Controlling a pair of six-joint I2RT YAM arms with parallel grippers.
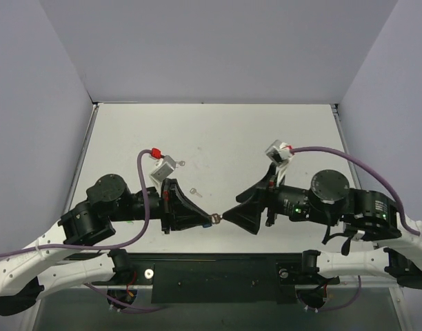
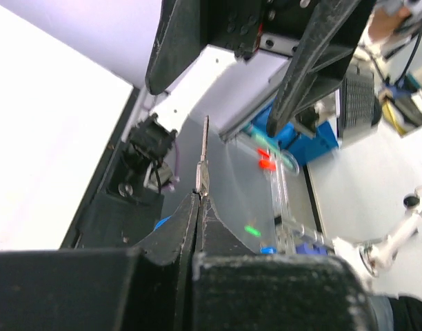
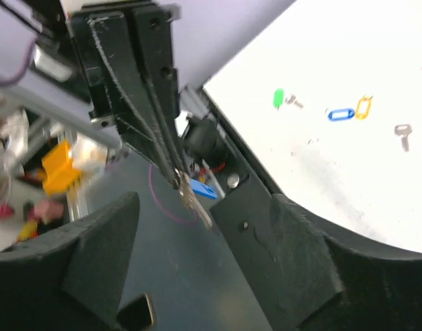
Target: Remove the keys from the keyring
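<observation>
1. While the top camera shows only a speck of metal where the two arms meet, both wrist cameras show it plainly. The left gripper (image 3: 175, 179) is clenched on a silvery held key (image 2: 204, 158), which sticks out past its tips.
2. From the left wrist, the held key stands edge-on, a thin strip rising from the pinched pads. From the right wrist, it shows its flat side and hangs tilted just below the left gripper's tips.
3. The right gripper (image 1: 227, 216) faces the left gripper tip to tip and is released, spread wide. Its two fingers (image 2: 304, 76) stand well apart on either side of the held key, and neither view shows them touching it.
4. Only the right wrist camera plainly shows the tags lying on the white table (image 1: 266, 138) beyond the left gripper. A green tag (image 3: 278, 98) has a small key (image 3: 294, 103) just beside it. A blue tag (image 3: 340, 114) and a yellow tag (image 3: 363, 107) lie side by side near it. The top view shows only a bit of the green one.
5. A loose key (image 1: 193, 191) lies flat on the table near the left gripper, apart from the tags. The top and right wrist views show it, but the left wrist view does not.
6. Whether a ring joins the held key to anything cannot be told.
</observation>
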